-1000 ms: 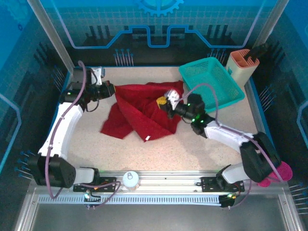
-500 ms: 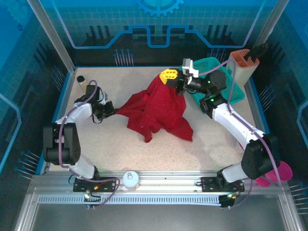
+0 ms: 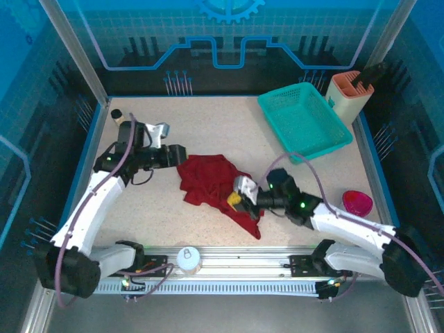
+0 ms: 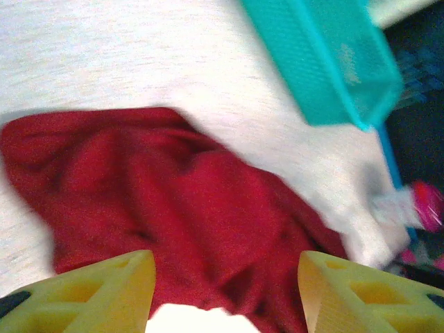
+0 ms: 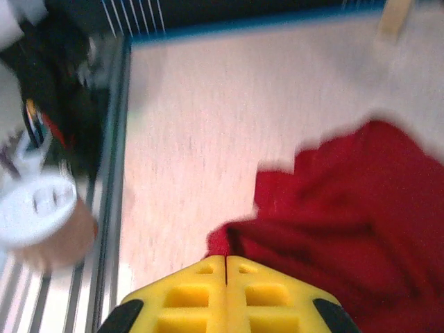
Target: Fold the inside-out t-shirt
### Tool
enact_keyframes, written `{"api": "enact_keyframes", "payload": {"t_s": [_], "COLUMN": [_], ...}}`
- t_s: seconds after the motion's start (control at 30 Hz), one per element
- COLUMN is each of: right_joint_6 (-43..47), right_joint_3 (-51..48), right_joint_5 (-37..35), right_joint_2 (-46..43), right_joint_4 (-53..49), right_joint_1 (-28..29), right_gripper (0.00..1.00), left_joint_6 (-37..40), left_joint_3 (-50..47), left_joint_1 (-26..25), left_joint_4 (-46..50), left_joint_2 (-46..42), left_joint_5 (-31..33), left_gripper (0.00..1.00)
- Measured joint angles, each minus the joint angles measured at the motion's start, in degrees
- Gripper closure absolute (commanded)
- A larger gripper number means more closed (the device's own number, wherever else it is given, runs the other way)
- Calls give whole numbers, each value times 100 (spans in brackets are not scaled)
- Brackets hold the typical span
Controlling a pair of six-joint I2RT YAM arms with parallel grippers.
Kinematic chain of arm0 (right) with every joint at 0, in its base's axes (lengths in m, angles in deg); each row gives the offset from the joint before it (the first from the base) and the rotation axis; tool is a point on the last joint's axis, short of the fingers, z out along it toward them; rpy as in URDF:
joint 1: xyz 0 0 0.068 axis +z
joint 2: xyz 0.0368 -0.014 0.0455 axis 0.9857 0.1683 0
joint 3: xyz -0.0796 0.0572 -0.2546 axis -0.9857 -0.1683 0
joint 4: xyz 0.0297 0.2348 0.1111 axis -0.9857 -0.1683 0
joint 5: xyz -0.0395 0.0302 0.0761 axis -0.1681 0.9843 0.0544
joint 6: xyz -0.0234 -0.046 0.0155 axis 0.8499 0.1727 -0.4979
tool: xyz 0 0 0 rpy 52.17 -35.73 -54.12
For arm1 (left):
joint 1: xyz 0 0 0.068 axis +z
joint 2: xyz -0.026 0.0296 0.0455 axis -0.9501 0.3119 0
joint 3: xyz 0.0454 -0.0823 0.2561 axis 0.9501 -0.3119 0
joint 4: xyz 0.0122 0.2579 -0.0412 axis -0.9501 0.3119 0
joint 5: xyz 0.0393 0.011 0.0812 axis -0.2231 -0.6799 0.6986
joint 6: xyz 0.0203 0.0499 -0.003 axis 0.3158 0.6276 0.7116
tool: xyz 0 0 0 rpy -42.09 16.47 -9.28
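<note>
Speckled tabletop point(image 3: 229, 125) carries a crumpled t-shirt point(image 3: 208, 182); left gripper point(image 3: 180, 154), fingers spread wide, sits just beside it, while right gripper point(image 3: 234, 200) pinches its near edge.

Soft matt dark red cloth t-shirt point(image 3: 208, 182); matt speckled tabletop point(image 3: 222, 121); smooth teal plastic mesh basket point(image 3: 305, 119).

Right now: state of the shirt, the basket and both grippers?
t-shirt: crumpled in a heap, not folded.
left gripper: jaws open, holding nothing, at the t-shirt's left edge.
right gripper: jaws shut on the t-shirt's near edge.
teal basket: upright, looks empty, apart from the t-shirt.
</note>
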Motion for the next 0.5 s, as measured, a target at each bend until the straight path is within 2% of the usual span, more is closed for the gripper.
{"api": "enact_keyframes", "payload": {"t_s": [0.1, 0.23, 0.33, 0.43, 0.5], "right_joint_6": [-680, -1639, -2098, -2284, -2350], "right_joint_3": [-761, -1045, -881, -393, 101], "right_joint_5": [-662, -1182, -1513, -1681, -1690], "right_joint_2": [-599, -1019, -1172, -970, -566], "right_joint_4": [-518, -1058, -1473, -1792, -1858], "right_joint_1": [332, 509, 507, 503, 503], "right_gripper": [64, 53, 43, 40, 39], "left_joint_6": [208, 472, 730, 997, 1156], "left_joint_3": [72, 133, 313, 476, 553], "left_joint_1": [-872, -1652, -2151, -2437, -2479], "left_joint_4": [-170, -197, -72, 96, 179], "left_joint_2": [413, 1541, 2295, 2608, 2629], "left_joint_5": [-168, -160, 13, 407, 780], "left_gripper": [41, 41, 41, 41, 45]}}
